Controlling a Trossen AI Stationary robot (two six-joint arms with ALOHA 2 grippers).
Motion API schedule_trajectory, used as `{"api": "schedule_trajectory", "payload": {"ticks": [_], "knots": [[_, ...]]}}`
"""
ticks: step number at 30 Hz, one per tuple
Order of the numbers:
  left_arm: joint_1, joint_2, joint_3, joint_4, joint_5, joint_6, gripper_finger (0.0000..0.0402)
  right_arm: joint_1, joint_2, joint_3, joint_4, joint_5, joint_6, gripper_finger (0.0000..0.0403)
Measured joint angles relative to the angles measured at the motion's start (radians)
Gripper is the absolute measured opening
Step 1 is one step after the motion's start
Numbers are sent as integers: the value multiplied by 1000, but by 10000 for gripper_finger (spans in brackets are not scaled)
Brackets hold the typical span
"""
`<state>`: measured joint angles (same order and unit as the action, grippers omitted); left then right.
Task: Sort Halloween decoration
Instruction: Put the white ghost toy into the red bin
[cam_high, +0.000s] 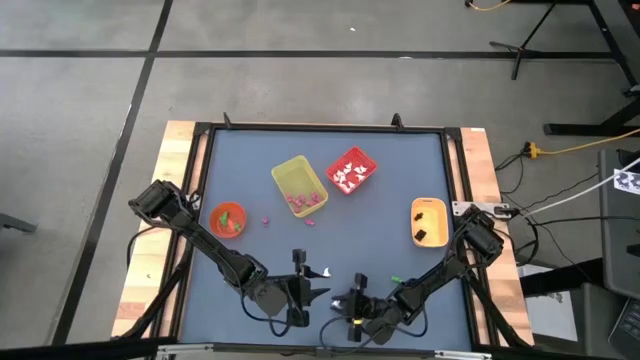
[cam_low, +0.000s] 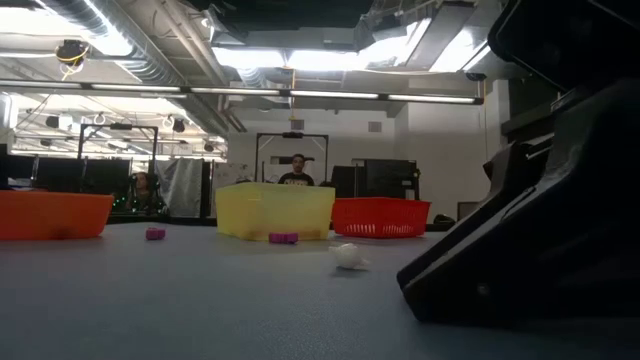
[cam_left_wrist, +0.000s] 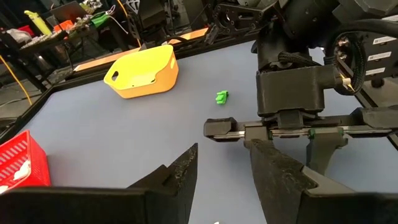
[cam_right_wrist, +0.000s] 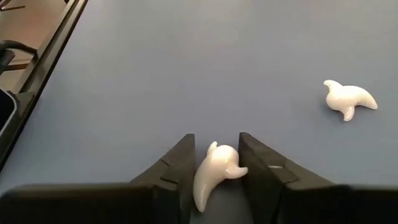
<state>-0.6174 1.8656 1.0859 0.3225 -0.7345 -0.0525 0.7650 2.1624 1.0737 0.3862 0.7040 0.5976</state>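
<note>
The Halloween decoration is small plastic trinkets on the blue table. A white ghost-like trinket (cam_right_wrist: 214, 175) lies between the fingers of my right gripper (cam_right_wrist: 216, 163), near the table's front edge (cam_high: 345, 303). A second white trinket (cam_right_wrist: 348, 99) lies a little farther off (cam_high: 318, 271). A green trinket (cam_left_wrist: 222, 96) lies to the right (cam_high: 396, 279). Pink trinkets (cam_high: 267, 221) lie by the yellow bin (cam_high: 299, 186). My left gripper (cam_left_wrist: 221, 177) stands open with nothing between its fingers, just left of the right one (cam_high: 300, 290). My right gripper is closing on the white trinket's upper body (cam_right_wrist: 219, 163), one finger on either side. The fingers come slanting down from the table's near right. The trinket's lower end reaches back between the fingers, and it still lies on the table top.
The red bin (cam_high: 351, 171) holds several white trinkets; the yellow bin holds pink ones. An orange bowl (cam_high: 228, 219) stands at the left, and an orange tray (cam_high: 429, 221) with dark pieces at the right. Open table lies between the bins and my grippers.
</note>
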Motion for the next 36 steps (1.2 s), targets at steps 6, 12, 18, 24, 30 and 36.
{"api": "schedule_trajectory", "payload": {"ticks": [6,12,18,24,30,36], "knots": [[0,0,0,0,0,0,131,0,0,0,7,-6,1,79],[0,0,0,0,0,0,131,0,0,0,6,-5,1,78],[0,0,0,0,0,0,131,0,0,0,9,-5,1,69],[0,0,0,0,0,0,131,0,0,0,10,-5,0,68],[0,0,0,0,0,0,131,0,0,4,6,-5,-5,68],[0,0,0,0,0,4,131,0,3,31,-13,-7,-82,67]]}}
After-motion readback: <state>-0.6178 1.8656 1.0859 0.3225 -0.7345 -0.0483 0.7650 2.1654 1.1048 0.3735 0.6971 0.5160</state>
